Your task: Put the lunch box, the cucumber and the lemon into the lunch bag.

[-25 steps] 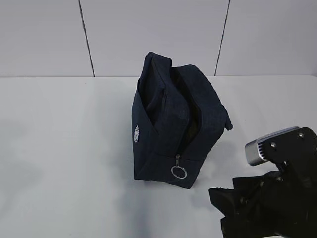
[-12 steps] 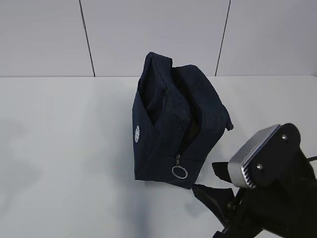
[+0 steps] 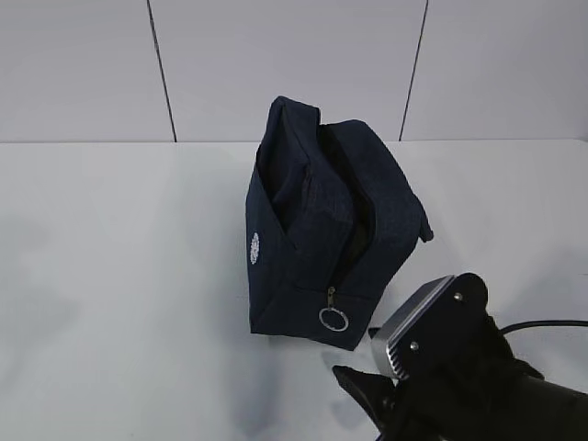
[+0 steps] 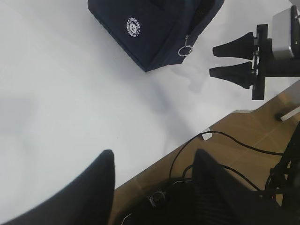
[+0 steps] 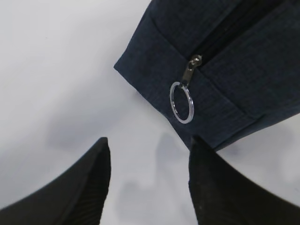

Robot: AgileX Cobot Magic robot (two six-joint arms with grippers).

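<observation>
The dark navy lunch bag stands on the white table, its top zipper part open along the ridge. Its metal ring pull hangs at the near end, and the white logo faces left. My right gripper is open and empty, low over the table just in front of the bag's near corner, with the ring pull close ahead. My left gripper is open and empty above the table's front edge, far from the bag. The lunch box, the cucumber and the lemon are out of view.
The table's front edge runs diagonally in the left wrist view, with brown floor and black cables beyond it. The right gripper shows there beside the ring pull. A grey panelled wall stands behind the table.
My right arm has swung down and to the left, bringing its gripper closer to the bag's near corner. The bag has stayed in place.
</observation>
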